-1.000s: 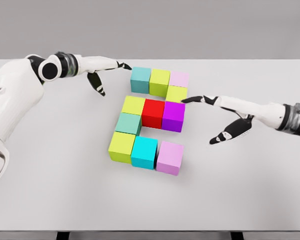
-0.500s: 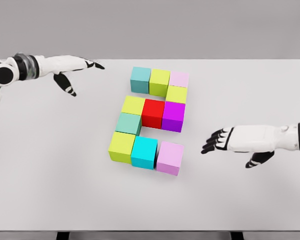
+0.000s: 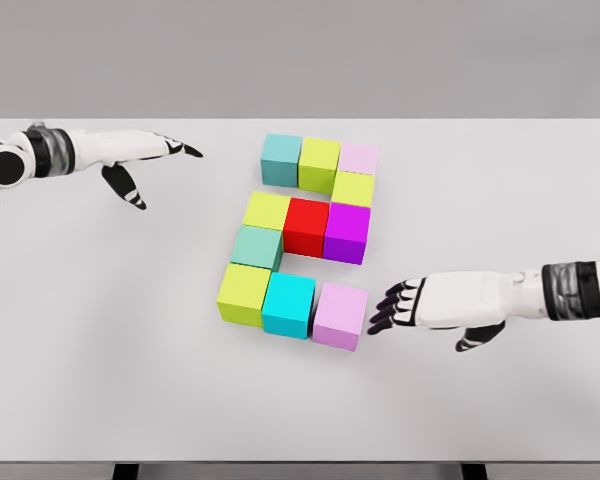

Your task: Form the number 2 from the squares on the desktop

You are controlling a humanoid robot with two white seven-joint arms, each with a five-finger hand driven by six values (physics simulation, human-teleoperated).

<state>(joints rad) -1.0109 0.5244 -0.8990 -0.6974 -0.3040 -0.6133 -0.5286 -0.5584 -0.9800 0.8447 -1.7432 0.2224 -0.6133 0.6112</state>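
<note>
Coloured squares (image 3: pixel 302 240) sit mid-table in a 2 shape as the right hand (image 3: pixel 430 305), fingers spread, hovers just beside the near pink square (image 3: pixel 341 315); the left hand (image 3: pixel 140 152) reaches empty, far left.

matt, smooth cubes (image 3: pixel 307 225) on a matt white desktop (image 3: pixel 500 200); arms' shells look like glossy plastic.

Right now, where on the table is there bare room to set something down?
Bare table lies along the near edge below the blocks, and at the far right behind the right robot hand. It is tight beside the pink block, where that hand's fingertips nearly touch. The left robot hand hovers far left.
</note>
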